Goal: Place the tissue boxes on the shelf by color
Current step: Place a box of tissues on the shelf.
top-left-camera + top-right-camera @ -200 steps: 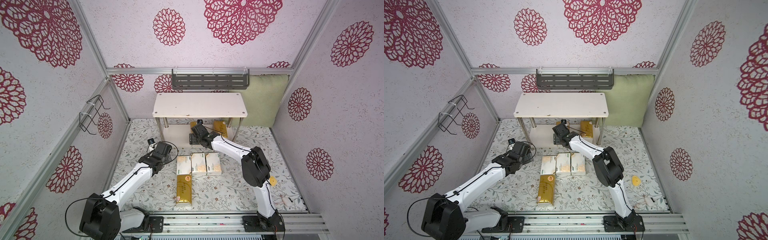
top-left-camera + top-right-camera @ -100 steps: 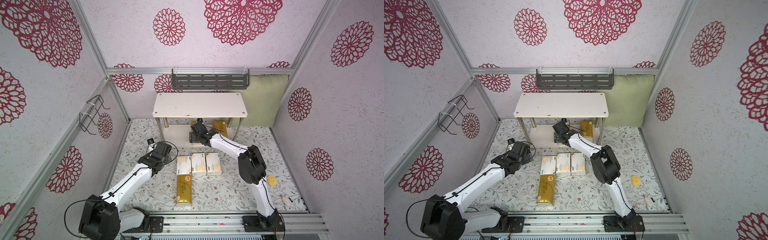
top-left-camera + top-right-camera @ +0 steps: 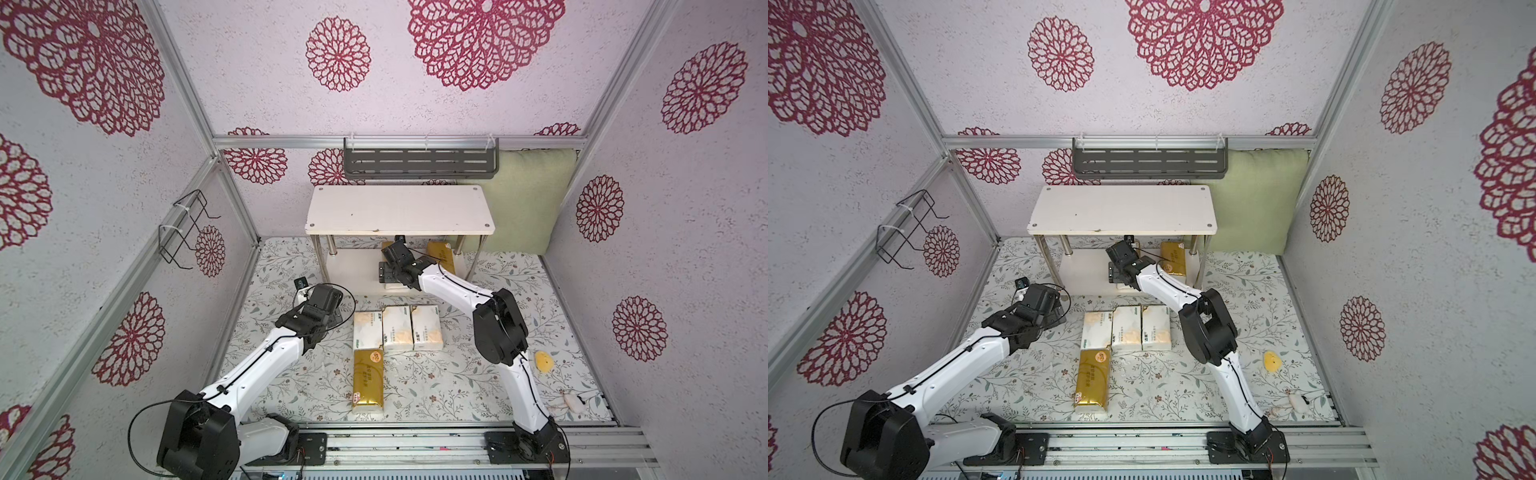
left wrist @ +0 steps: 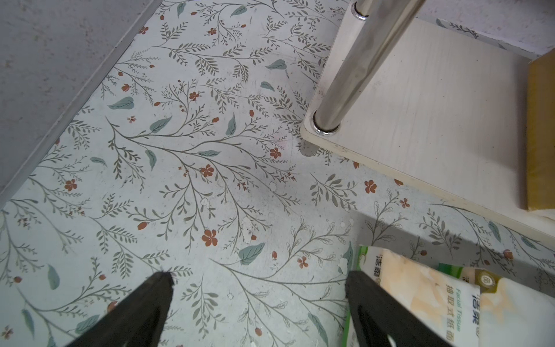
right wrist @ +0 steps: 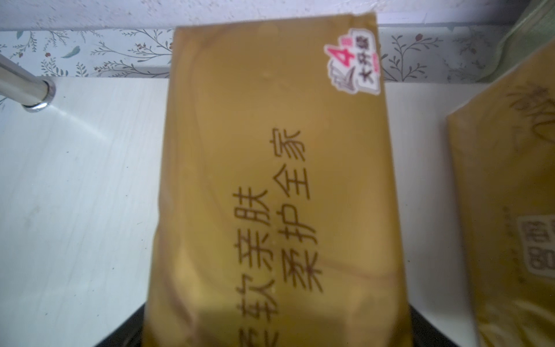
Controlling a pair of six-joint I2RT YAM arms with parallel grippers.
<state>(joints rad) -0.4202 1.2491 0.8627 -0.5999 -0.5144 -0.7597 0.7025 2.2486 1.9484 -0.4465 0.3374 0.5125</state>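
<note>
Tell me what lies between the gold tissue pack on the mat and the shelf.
Three white tissue packs in a row, then a strip of bare floral mat before the shelf. Both top views show it.

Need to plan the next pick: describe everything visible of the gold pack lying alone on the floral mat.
The gold pack is a soft brick in shiny gold film, with a round orange logo near its far end, dark lettering along its length and a pale near edge. It lies flat on the floral mat, pointing toward the shelf, apparently abutting the leftmost white pack. Nothing else touches it.
</note>
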